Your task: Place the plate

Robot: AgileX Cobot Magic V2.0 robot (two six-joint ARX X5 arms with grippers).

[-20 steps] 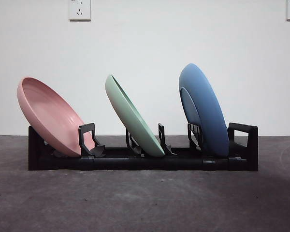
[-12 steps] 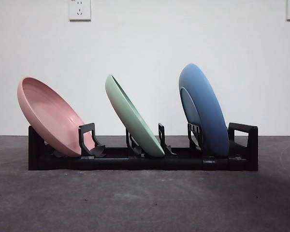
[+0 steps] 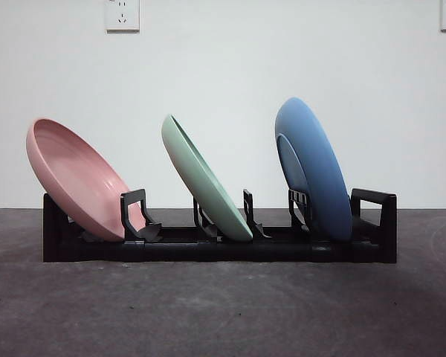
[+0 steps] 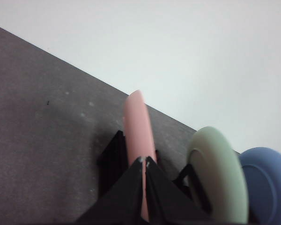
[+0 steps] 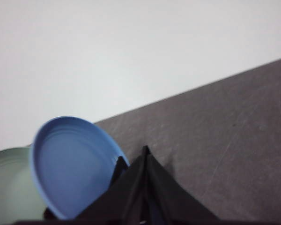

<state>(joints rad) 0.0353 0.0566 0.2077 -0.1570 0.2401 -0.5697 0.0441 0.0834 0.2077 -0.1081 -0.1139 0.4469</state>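
Three plates lean in a black rack (image 3: 208,251) on the dark table. A pink plate (image 3: 78,182) stands in the left slot, a green plate (image 3: 204,182) in the middle, and a blue plate (image 3: 316,171) on the right. Neither arm shows in the front view. In the left wrist view my left gripper (image 4: 144,160) is shut with nothing in it, raised off the table, away from the pink plate (image 4: 136,122), whose rim I see edge-on. My right gripper (image 5: 145,150) is also shut and holds nothing, raised off the table, away from the blue plate (image 5: 72,164).
A white wall with two sockets (image 3: 123,13) rises behind the rack. Dark table surface (image 3: 223,312) stretches in front of the rack and to both sides of it. The green plate (image 4: 220,173) and blue plate (image 4: 267,183) also show in the left wrist view.
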